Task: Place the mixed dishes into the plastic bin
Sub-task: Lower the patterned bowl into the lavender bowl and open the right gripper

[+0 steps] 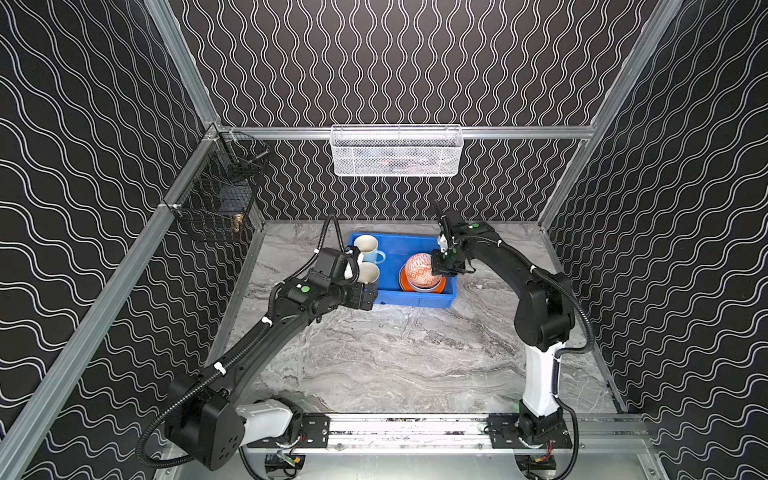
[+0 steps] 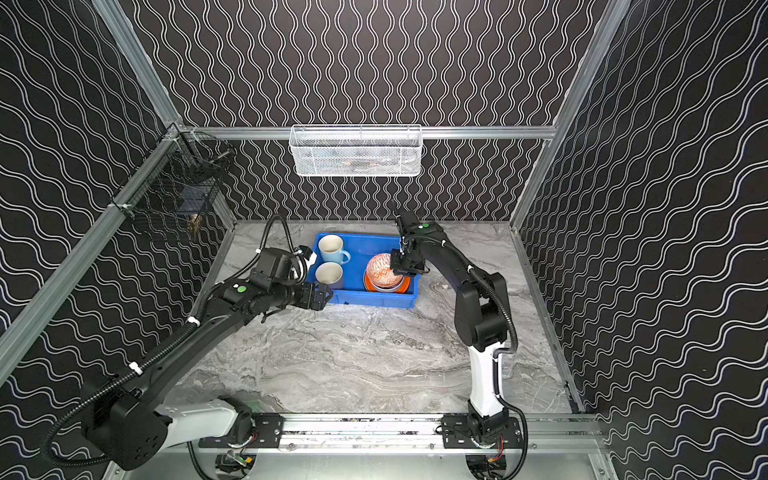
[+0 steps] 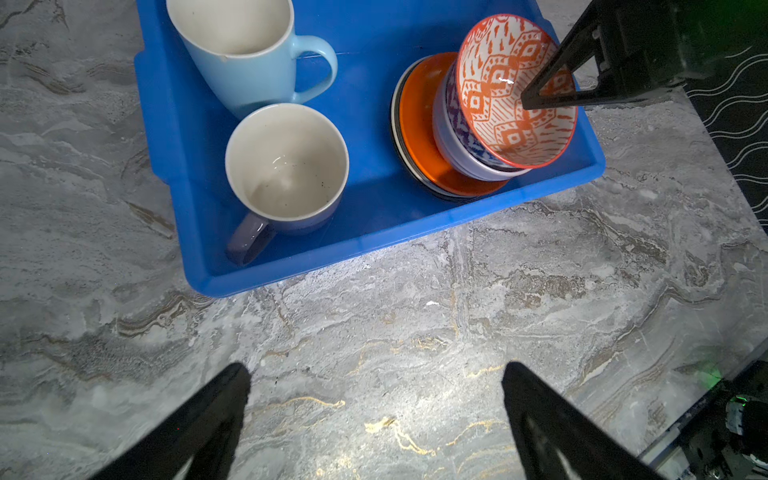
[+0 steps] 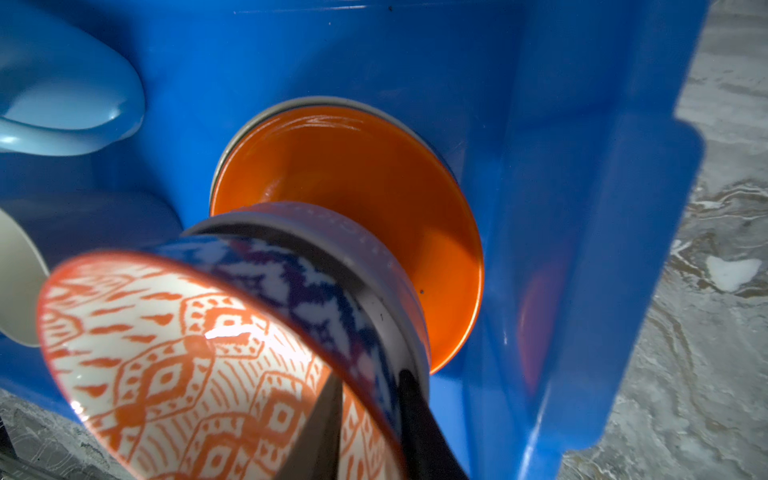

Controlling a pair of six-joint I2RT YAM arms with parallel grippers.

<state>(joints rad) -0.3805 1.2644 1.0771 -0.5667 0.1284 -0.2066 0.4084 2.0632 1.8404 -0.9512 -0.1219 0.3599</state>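
Your right pincer (image 4: 370, 378) is reaching down into the right end of the blue bin (image 3: 374, 249), which is sitting at the back of the marble surface (image 3: 415, 332). Its jaws are straddling the wall of the orange-white patterned bowl (image 4: 166, 374), one finger inside the bowl and the other against its blue-patterned outside. You cannot tell from these views whether they are pressing on the wall or standing just clear of it.

That bowl is nesting in the lavender bowl (image 3: 457, 158), and the lavender bowl is resting on the orange plate (image 3: 419, 124). Thin edges of more plates are showing under the orange one.

At the bin's left end the two mugs are standing upright, close together. The light blue mug (image 3: 232, 70) is sitting toward the back, and the lavender mug (image 3: 286, 162) is sitting in front of it with its handle pointing toward the bin's near wall.

Your left pincer (image 3: 376, 370) is hovering over bare surface just beside the bin's near left corner. Its jaws are spread wide apart and are gripping nothing.
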